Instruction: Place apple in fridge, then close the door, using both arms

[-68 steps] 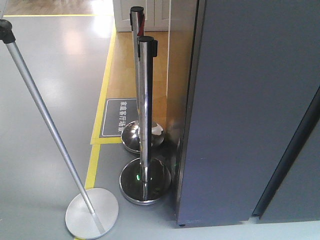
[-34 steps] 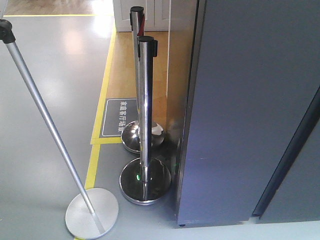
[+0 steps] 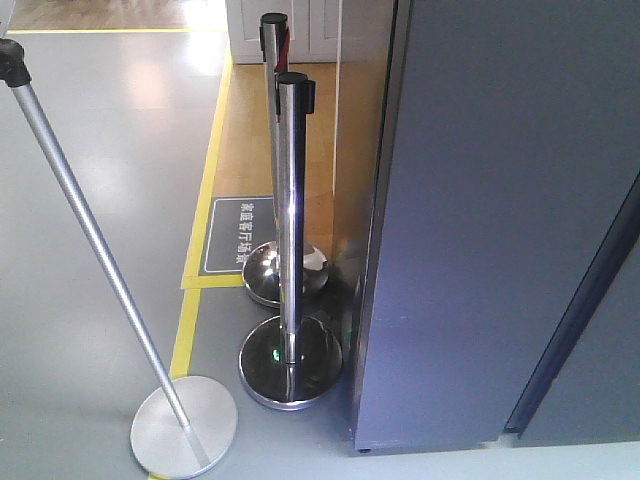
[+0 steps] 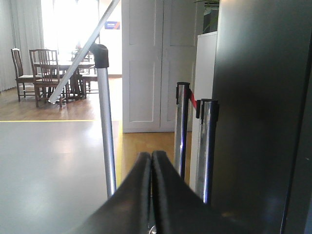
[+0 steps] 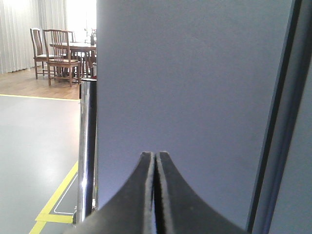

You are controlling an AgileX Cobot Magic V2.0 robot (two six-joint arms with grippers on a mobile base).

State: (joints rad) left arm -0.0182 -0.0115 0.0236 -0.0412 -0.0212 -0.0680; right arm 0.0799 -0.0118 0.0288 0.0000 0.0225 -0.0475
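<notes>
Front view: the fridge [image 3: 480, 220] fills the right half of the frame as a tall dark blue-grey flat face, standing on the grey floor [image 3: 90, 200]; a dark slanted seam runs down its right side, so I cannot tell which panel is the door or whether it sits fully flush. No apple visible in any view, and no white interior showing. Left of the fridge stand two chrome stanchion posts [image 3: 290, 220], one behind the other, each on a round mirrored base; the nearer base sits just beside the fridge's lower left corner. Further left, a slanted silver pole [image 3: 95, 250] with a black cap leans down to a flat round disc base. Yellow floor tape [image 3: 205, 190] borders a wooden strip with a dark floor sign [image 3: 238, 235]. Left wrist view: left gripper [image 4: 151, 161] has its two black fingers pressed together, nothing between them, pointing toward the stanchions with the fridge's dark side at right; dining chairs [image 4: 44, 68] and white double doors [image 4: 151, 63] in the background. Right wrist view: right gripper [image 5: 156, 158] likewise pressed closed and empty, facing the fridge panel close ahead.
</notes>
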